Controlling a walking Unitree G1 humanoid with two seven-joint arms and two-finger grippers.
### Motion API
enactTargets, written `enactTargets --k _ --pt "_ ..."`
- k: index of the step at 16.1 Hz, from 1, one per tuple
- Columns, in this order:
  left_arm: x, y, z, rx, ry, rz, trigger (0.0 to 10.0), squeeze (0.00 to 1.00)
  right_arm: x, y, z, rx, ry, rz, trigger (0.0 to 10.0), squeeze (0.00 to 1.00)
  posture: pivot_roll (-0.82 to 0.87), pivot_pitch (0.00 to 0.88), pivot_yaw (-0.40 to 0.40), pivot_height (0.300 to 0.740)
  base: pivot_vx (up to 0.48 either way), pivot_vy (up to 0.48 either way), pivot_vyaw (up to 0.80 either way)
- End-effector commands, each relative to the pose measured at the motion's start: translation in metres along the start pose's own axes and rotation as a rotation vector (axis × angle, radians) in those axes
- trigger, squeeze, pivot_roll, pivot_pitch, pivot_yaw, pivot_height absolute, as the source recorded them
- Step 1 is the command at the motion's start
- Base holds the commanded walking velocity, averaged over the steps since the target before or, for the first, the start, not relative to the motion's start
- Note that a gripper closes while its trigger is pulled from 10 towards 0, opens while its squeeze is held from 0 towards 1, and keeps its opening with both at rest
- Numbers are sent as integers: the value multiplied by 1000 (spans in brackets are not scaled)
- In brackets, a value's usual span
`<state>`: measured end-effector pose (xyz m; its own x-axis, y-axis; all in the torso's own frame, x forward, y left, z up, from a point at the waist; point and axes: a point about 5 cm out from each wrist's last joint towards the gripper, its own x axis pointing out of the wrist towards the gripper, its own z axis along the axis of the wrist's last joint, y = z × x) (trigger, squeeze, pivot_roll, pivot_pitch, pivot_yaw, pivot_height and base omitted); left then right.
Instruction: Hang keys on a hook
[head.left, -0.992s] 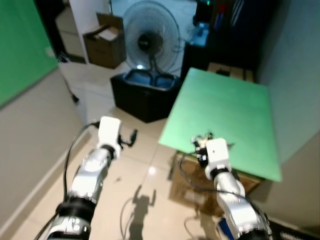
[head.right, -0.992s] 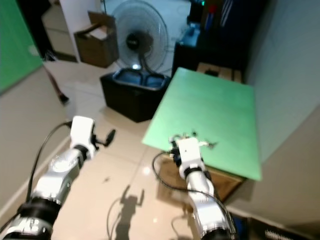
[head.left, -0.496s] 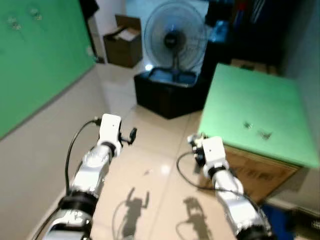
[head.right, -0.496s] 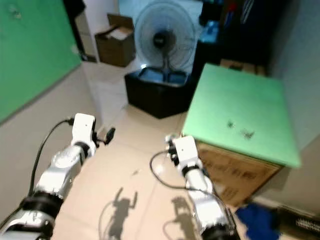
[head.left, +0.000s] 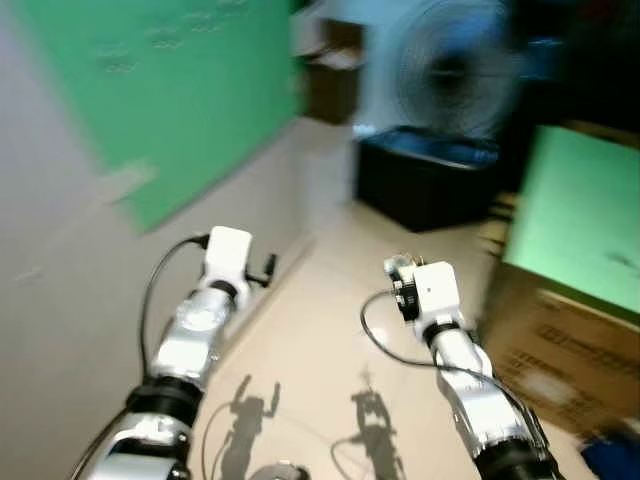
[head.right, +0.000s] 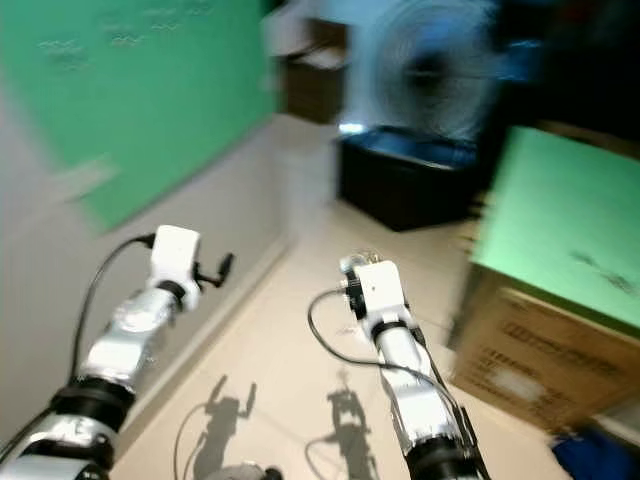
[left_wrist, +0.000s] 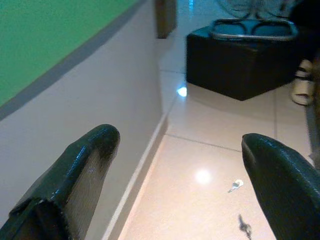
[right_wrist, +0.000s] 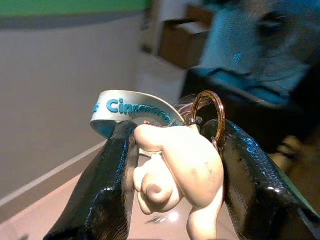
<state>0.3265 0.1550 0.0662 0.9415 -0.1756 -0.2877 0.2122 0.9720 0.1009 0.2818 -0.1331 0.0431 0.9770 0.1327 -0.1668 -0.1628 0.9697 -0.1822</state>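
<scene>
Head views blurred. Right gripper (right_wrist: 172, 165) is clamped on the keys (right_wrist: 175, 165): cream figure charm, brass ring, white strap with teal lettering, held over open beige floor (head.left: 310, 340). Left gripper (left_wrist: 180, 165) fingers spread wide, nothing between them, close to the wall's baseboard edge. Green panel (head.left: 170, 90) on the wall at left. Black box (head.left: 430, 185) and fan (head.left: 450, 70) ahead, green-topped table (head.left: 580, 215) at right.

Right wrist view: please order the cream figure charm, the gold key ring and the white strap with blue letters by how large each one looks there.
1. Cream figure charm, clearly largest.
2. White strap with blue letters.
3. Gold key ring, smallest.

All three sit together between the black fingers of the right pincer, equally near the camera, so nearness hardly affects the order.
</scene>
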Motion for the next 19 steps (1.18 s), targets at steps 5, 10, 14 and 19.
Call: enactTargets --k 5,10,14,19 --pt "-1 -1 -1 40 -7 19 10000 0 6 -2 3 -15 -11 2 0 0 -25 0 -7 740 0 0 609" --pt "-4 2 -3 45 -16 80 10000 0 9 3 3 -19 -10 38 0 0 9 0 -30 740 0 0 601" --pt "-10 13 -10 163 -41 208 10000 0 13 8 4 -19 -11 71 0 0 41 0 -51 740 0 0 558" --pt "-17 20 -15 60 -32 246 10000 0 16 17 5 -25 -9 129 0 0 93 0 -84 740 0 0 536"
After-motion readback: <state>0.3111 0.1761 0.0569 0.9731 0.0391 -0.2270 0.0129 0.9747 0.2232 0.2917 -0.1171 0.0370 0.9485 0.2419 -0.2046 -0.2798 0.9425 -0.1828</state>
